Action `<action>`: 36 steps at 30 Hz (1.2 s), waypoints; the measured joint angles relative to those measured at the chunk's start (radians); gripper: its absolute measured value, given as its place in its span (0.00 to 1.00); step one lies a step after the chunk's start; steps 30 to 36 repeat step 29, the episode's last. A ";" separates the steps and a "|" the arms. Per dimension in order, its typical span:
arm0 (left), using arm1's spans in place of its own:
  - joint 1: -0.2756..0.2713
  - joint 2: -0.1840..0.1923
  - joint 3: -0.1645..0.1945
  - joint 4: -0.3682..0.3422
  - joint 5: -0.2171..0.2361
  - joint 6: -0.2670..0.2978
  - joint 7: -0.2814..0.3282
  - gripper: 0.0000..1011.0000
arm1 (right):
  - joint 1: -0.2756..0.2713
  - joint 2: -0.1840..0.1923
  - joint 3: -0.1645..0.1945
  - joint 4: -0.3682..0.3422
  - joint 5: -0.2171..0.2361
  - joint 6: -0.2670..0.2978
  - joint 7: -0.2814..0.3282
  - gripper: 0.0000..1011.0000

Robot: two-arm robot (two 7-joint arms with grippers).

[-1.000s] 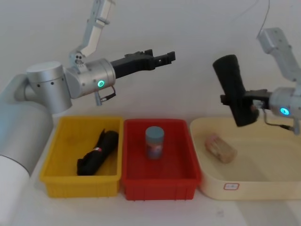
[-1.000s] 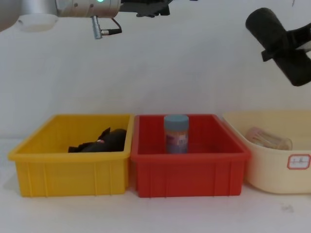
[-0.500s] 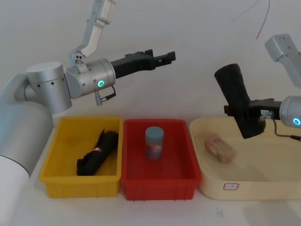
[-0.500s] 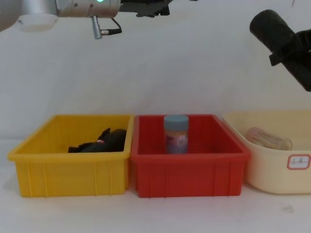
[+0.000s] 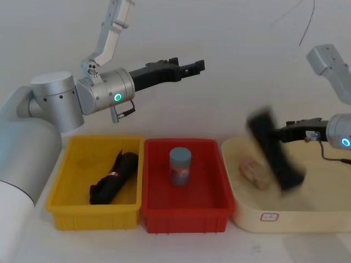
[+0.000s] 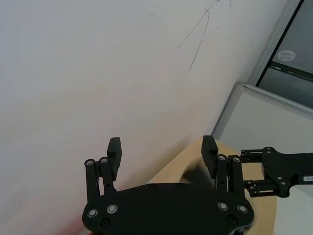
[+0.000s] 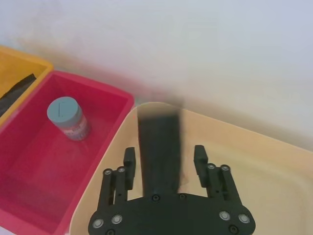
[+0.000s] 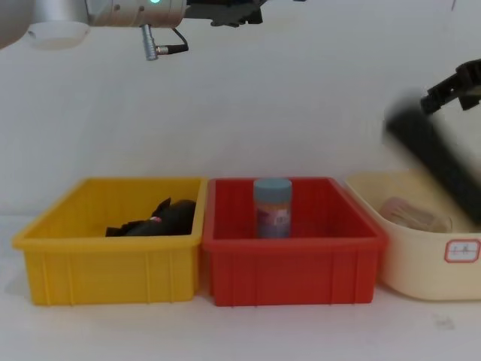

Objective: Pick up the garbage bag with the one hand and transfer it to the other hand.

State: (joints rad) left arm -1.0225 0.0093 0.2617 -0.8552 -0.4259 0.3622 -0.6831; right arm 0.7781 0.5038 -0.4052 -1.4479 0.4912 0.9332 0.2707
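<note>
The garbage bag (image 5: 274, 152), a long black roll, shows smeared and tilted in mid-air just over the cream tray (image 5: 244, 219), held by nothing. In the chest view the garbage bag (image 8: 437, 164) hangs slanted below my right gripper (image 8: 434, 96). My right gripper (image 5: 281, 131) is open; in the right wrist view the garbage bag (image 7: 160, 142) lies between the spread fingers (image 7: 129, 157) without touching them. My left gripper (image 5: 198, 66) is open and empty, held high above the red bin (image 5: 159, 211), pointing right; its fingers (image 6: 114, 146) stand wide apart.
A yellow bin (image 5: 60, 205) at the left holds a small black lump (image 5: 114, 178). The red bin holds a blue-lidded jar (image 5: 180, 165). A tan object (image 5: 253, 171) lies in the cream tray. A white wall stands behind.
My right gripper has let go of the garbage bag, which has dropped from its fingers toward the cream tray. The left arm has stayed still.
</note>
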 joint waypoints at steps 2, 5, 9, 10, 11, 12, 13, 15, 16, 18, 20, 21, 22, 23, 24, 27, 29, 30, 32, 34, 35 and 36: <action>0.000 0.000 0.000 0.000 0.000 0.000 0.000 0.99 | 0.002 0.000 -0.002 0.004 -0.003 0.002 0.000 0.72; 0.000 0.000 0.000 0.000 0.000 0.000 0.000 0.99 | 0.005 0.000 -0.005 0.008 -0.006 0.004 0.001 0.82; 0.000 0.000 0.000 0.000 0.000 0.000 0.000 0.99 | 0.008 0.001 -0.007 0.013 -0.009 0.007 0.001 0.93; 0.000 0.000 0.000 0.000 0.000 0.000 0.000 0.99 | 0.008 0.001 -0.007 0.013 -0.009 0.007 0.001 0.93; 0.000 0.000 0.000 0.000 0.000 0.000 0.000 0.99 | 0.009 0.001 -0.008 0.014 -0.010 0.007 0.001 0.97; 0.000 0.000 0.000 0.000 0.000 0.000 0.000 0.99 | 0.009 0.001 -0.008 0.014 -0.010 0.008 0.001 0.99; 0.000 0.000 0.000 0.000 0.000 0.000 0.000 0.99 | 0.009 0.001 -0.009 0.015 -0.011 0.008 0.001 0.99; 0.000 0.000 0.000 0.000 0.000 0.000 0.000 0.99 | 0.010 0.001 -0.009 0.017 -0.012 0.008 0.001 0.99; 0.000 0.000 0.000 0.000 0.000 0.000 0.000 0.99 | 0.010 0.001 -0.009 0.017 -0.012 0.009 0.001 0.99; 0.000 0.000 0.000 0.000 0.000 0.000 0.000 0.99 | 0.011 0.001 -0.010 0.019 -0.013 0.010 0.001 0.99; 0.000 0.000 0.000 0.000 0.000 0.000 0.000 0.99 | 0.011 0.001 -0.010 0.019 -0.013 0.010 0.001 0.99; 0.000 0.000 0.000 0.000 0.000 0.000 0.000 0.99 | 0.012 0.001 -0.010 0.019 -0.013 0.010 0.001 0.99; 0.000 0.000 0.000 0.000 0.000 0.000 0.000 0.99 | 0.012 0.001 -0.010 0.020 -0.014 0.010 0.001 0.99; 0.000 0.000 0.000 0.000 0.000 0.000 0.000 0.99 | 0.012 0.001 -0.010 0.020 -0.014 0.010 0.001 0.99; 0.000 0.000 0.000 0.000 0.000 0.000 0.000 0.99 | 0.012 0.001 -0.010 0.020 -0.014 0.010 0.001 0.99; 0.000 0.000 0.000 0.000 0.000 0.000 0.000 0.99 | 0.012 0.001 -0.011 0.021 -0.015 0.011 0.001 0.99; 0.000 0.000 0.000 0.000 0.000 0.000 0.000 0.99 | 0.012 0.001 -0.011 0.022 -0.015 0.011 0.001 0.99; 0.000 0.000 0.000 0.000 0.000 0.000 0.000 0.99 | 0.012 0.001 -0.011 0.022 -0.015 0.011 0.001 0.99; 0.000 0.000 0.000 0.000 0.000 0.000 0.000 0.99 | 0.012 0.001 -0.011 0.022 -0.015 0.011 0.001 0.99; 0.000 0.000 0.000 0.000 0.000 0.000 0.000 0.99 | 0.012 0.001 -0.011 0.022 -0.015 0.011 0.001 0.99; 0.000 0.000 0.000 0.000 0.000 0.000 0.000 0.99 | 0.012 0.001 -0.011 0.022 -0.015 0.011 0.001 0.99; 0.000 0.000 0.000 0.000 0.000 0.000 0.000 0.99 | 0.012 0.001 -0.011 0.022 -0.015 0.011 0.001 0.99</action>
